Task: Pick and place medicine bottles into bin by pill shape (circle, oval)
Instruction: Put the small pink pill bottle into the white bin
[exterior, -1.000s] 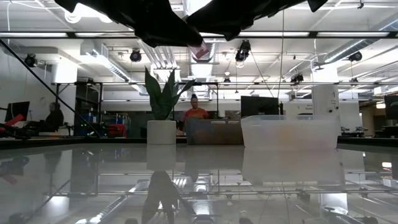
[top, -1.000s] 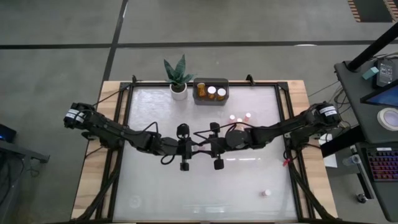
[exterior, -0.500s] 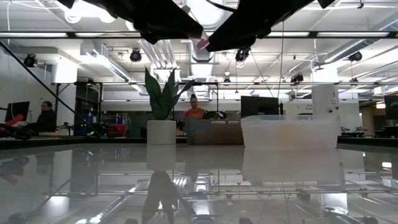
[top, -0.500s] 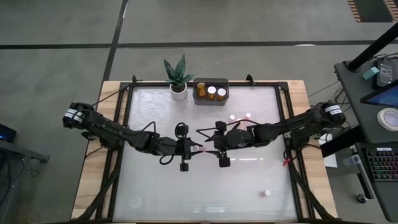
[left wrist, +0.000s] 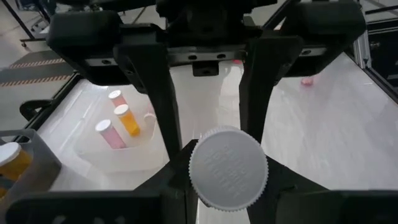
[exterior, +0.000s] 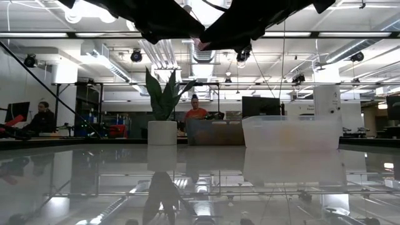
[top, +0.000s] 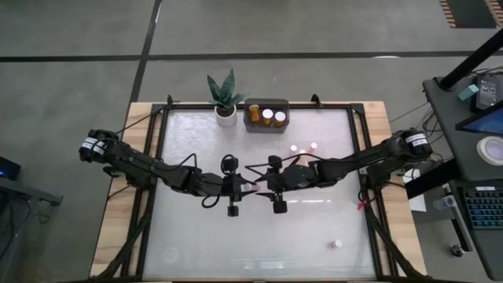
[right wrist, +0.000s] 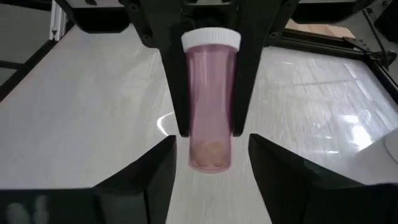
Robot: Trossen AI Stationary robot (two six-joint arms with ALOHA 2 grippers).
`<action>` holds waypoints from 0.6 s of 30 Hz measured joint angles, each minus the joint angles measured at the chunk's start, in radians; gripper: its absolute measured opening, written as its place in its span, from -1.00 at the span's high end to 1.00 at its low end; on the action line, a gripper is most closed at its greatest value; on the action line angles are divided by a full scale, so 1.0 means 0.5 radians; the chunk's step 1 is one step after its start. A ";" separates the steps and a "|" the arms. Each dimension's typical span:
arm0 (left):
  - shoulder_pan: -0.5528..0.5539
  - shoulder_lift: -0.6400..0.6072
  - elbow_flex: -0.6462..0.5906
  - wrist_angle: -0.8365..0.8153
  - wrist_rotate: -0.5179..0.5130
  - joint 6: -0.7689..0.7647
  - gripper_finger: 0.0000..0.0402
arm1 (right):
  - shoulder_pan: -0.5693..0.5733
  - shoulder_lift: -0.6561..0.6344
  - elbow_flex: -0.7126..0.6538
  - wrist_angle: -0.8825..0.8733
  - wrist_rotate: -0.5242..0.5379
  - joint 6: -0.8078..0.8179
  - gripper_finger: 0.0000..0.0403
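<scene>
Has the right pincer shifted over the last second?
Yes. The right pincer swung toward the left pincer, away from the bin, stopping open around the pink bottle.

Bright, even overhead light is cast over the glossy tabletop (top: 259, 228), where pale glare is spread toward the far edge and mirror reflections are seen in the low view, while the arms are silhouetted there and the near fingers are blurred in the wrist views.

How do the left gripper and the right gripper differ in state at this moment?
The left gripper is shut on the pink bottle; the right gripper is open. The left's fingers clamp the bottle's sides; the right's flank its base, with gaps. Both hover above the table's middle.
</scene>
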 joint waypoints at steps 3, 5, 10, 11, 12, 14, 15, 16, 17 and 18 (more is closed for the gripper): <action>0.001 0.001 0.000 0.027 0.000 0.001 0.63 | 0.000 0.018 0.000 0.003 0.000 -0.001 0.17; 0.001 0.001 0.000 0.025 0.000 0.001 0.63 | 0.000 0.031 0.000 0.019 0.000 -0.001 0.26; 0.001 0.002 -0.002 0.023 0.000 -0.004 0.63 | 0.000 0.038 0.000 0.029 0.001 -0.001 0.51; 0.001 0.002 -0.002 0.021 -0.001 -0.004 0.63 | 0.000 0.038 0.000 0.029 0.000 -0.001 0.55; 0.001 0.002 -0.002 0.019 -0.001 -0.004 0.63 | 0.000 0.038 0.000 0.029 0.000 -0.001 0.58; 0.001 0.002 -0.002 0.021 -0.001 0.004 0.63 | 0.000 0.038 0.000 0.029 0.000 -0.001 0.58; 0.001 0.002 -0.002 0.020 -0.001 0.005 0.63 | 0.000 0.038 0.000 0.029 0.000 -0.001 0.58; 0.001 0.002 -0.003 0.019 0.000 0.005 0.62 | 0.000 0.038 0.000 0.028 0.000 0.001 0.57; 0.001 0.002 -0.003 0.018 0.000 0.005 0.61 | 0.000 0.038 0.000 0.026 0.000 0.003 0.55; 0.001 0.003 -0.003 0.017 0.000 0.006 0.59 | 0.000 0.038 0.000 0.024 0.000 0.003 0.52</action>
